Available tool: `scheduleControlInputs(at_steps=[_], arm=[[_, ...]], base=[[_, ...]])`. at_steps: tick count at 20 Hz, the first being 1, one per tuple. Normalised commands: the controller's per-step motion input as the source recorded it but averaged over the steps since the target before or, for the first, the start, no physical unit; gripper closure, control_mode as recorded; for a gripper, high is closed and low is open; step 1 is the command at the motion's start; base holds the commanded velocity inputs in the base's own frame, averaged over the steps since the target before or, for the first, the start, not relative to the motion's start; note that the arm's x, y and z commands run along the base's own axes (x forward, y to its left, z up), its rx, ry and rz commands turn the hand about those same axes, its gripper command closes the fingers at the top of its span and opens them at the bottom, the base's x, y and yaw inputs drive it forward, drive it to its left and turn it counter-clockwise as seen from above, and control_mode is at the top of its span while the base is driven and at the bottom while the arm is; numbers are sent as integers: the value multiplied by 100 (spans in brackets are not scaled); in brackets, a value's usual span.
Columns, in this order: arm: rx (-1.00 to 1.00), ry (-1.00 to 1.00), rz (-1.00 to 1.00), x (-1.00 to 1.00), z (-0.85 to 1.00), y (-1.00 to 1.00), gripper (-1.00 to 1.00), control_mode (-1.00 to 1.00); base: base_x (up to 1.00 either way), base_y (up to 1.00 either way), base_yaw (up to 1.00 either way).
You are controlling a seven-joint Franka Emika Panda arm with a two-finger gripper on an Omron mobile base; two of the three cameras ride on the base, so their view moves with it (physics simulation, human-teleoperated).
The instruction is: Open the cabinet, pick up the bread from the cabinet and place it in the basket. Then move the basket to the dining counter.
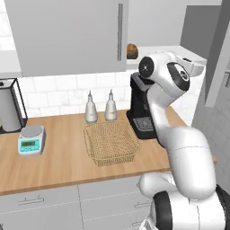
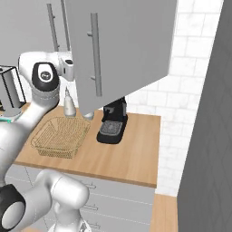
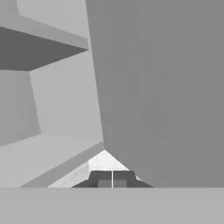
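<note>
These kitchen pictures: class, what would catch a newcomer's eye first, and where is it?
The cabinet door swung wide open over the counter, near the white arm. Inside, on the shelf, sits the small brown bread, above the black coffee machine. Below, an empty tan basket waits on the wood counter; the shut tool faces the cabinet interior.

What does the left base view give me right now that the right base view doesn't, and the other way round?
Left base view alone: the bread sitting inside the cabinet, and a small kitchen scale on the counter. Right base view alone: the front of the open cabinet door with its long bar handle, swung out over the counter. Both: the empty basket, the coffee machine, two bottles and the arm.
</note>
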Motion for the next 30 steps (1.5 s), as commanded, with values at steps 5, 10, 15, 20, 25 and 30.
scheduleControlInputs(at_steps=[5, 10, 15, 20, 25, 30], arm=[[3, -8, -11, -24, 0, -100, 100, -100], [10, -8, -12, -69, 0, -100, 100, -100], [17, -5, -7, -16, 0, -100, 100, -100], [25, -2, 5, 40, 2, -93, 100, -100], [-7, -17, 20, -81, 2, 70, 100, -100], [-2, 5, 43, -27, 41, 99, 100, -100]], base=[[0, 0, 0], [0, 0, 0], [0, 0, 0], [0, 0, 0], [0, 0, 0], [0, 0, 0]])
